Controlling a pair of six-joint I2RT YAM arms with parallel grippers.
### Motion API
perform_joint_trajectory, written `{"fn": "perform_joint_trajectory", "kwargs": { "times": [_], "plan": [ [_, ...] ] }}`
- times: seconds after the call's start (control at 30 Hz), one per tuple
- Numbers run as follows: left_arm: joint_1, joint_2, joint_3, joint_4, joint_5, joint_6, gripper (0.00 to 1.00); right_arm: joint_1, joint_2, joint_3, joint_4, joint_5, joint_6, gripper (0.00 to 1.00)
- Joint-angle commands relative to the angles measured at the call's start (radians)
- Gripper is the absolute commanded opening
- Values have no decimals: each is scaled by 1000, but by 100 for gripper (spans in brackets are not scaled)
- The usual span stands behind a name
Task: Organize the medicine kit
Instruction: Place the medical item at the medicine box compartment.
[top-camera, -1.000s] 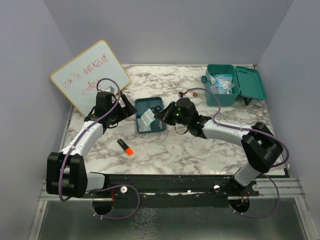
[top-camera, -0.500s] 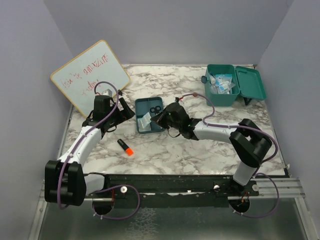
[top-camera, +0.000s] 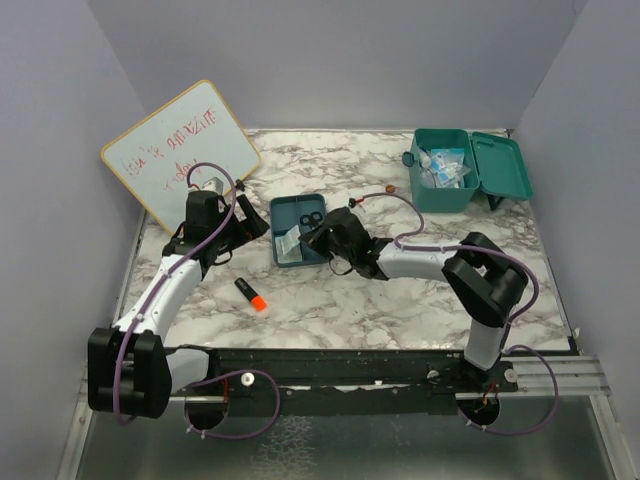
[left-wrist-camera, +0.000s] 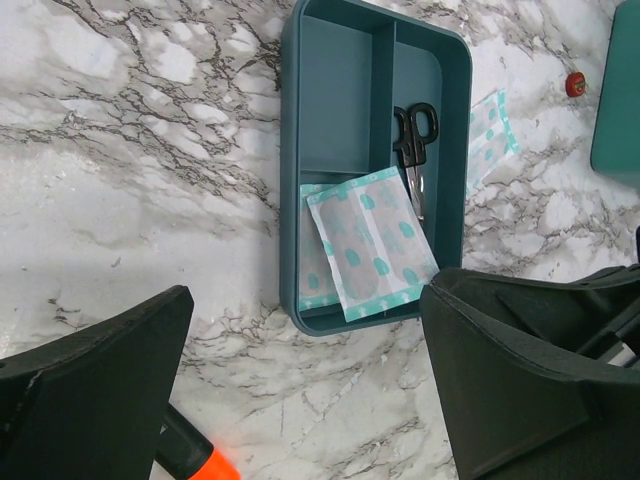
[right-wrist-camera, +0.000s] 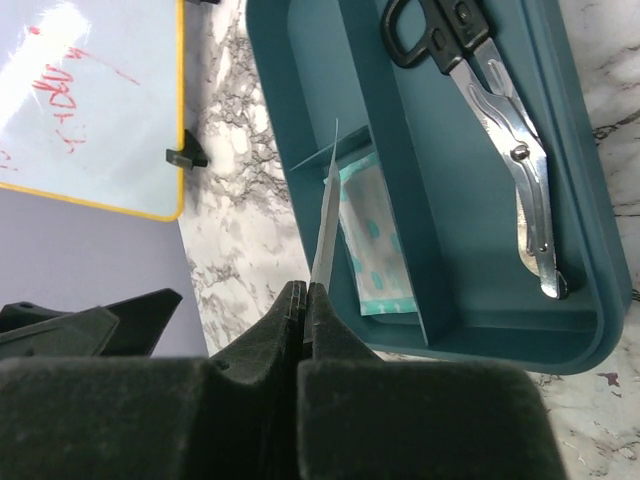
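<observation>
Pinching a thin pale sachet (right-wrist-camera: 325, 215) edge-on between its fingers, the right gripper (right-wrist-camera: 305, 295) should lay it flat in the 7 o'clock compartment of the shallow teal divided plastic tray (right-wrist-camera: 300, 100), while the left gripper (left-wrist-camera: 307, 290) keeps its fingers spread and the teal-green rectangular plastic medicine kit (top-camera: 455, 192) sits open at the bench's 1 o'clock.

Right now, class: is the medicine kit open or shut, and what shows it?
Open. The medicine kit has its lid swung back to the right, and packets show inside it.
</observation>
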Motion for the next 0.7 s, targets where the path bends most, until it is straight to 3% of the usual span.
{"fn": "perform_joint_trajectory", "kwargs": {
  "times": [0.0, 0.47, 0.67],
  "plan": [
    [6, -31, -7, 5, 10, 17, 96, 12, 36, 10, 29, 46, 46, 1],
    [6, -34, -10, 5, 3, 17, 96, 25, 66, 14, 29, 60, 69, 1],
    [6, -37, -10, 2, -3, 19, 96, 33, 86, 27, -1, 58, 76, 7]
  ]
}}
